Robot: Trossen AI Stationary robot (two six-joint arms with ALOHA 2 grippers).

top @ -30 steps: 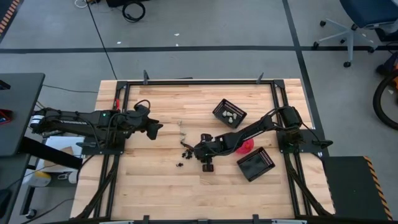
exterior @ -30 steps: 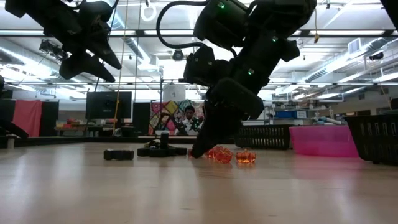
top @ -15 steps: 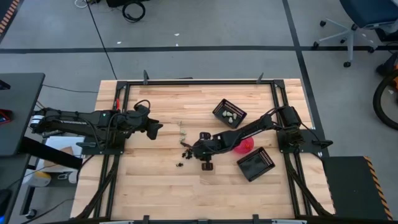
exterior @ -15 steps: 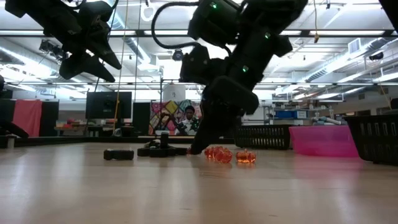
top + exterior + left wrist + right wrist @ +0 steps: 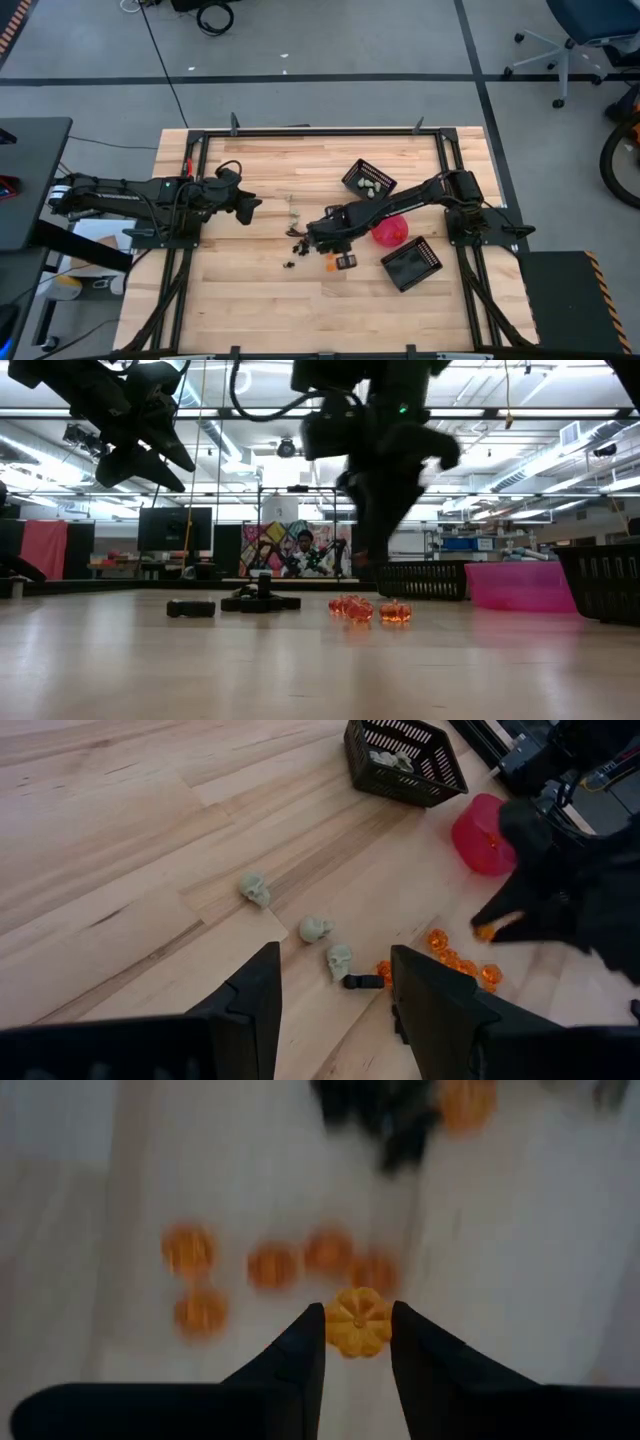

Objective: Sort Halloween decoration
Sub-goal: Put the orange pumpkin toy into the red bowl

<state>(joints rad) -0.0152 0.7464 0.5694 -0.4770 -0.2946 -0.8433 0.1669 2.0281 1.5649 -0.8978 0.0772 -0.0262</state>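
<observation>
Several orange pumpkin trinkets (image 5: 270, 1265) lie in a loose cluster on the wooden table (image 5: 240, 290); the left wrist view also shows this cluster (image 5: 455, 960). Beside them lie three pale skulls (image 5: 316, 928) and black trinkets (image 5: 297, 245). My right gripper (image 5: 359, 1342) hangs above the cluster, shut on one orange pumpkin (image 5: 359, 1320). My left gripper (image 5: 335, 1010) waits open, raised over the table's left part (image 5: 255, 205). My right gripper pinches the orange pumpkin by two opposite sides (image 5: 335, 1323) between its two fingertips. The fingers come from above, pointing steeply down. The pumpkin is lifted clear of the table, above the other pumpkins.
A pink round bowl (image 5: 390, 232) stands right of the cluster. A black slatted basket (image 5: 369, 182) holding pale skulls sits farther back, and a second basket (image 5: 412, 263) nearer the front right. A person shows in the room beyond the table (image 5: 305, 550).
My right gripper has risen from the table beside the orange cluster and tipped to point more steeply down. The pumpkins left on the table stay where they were.
</observation>
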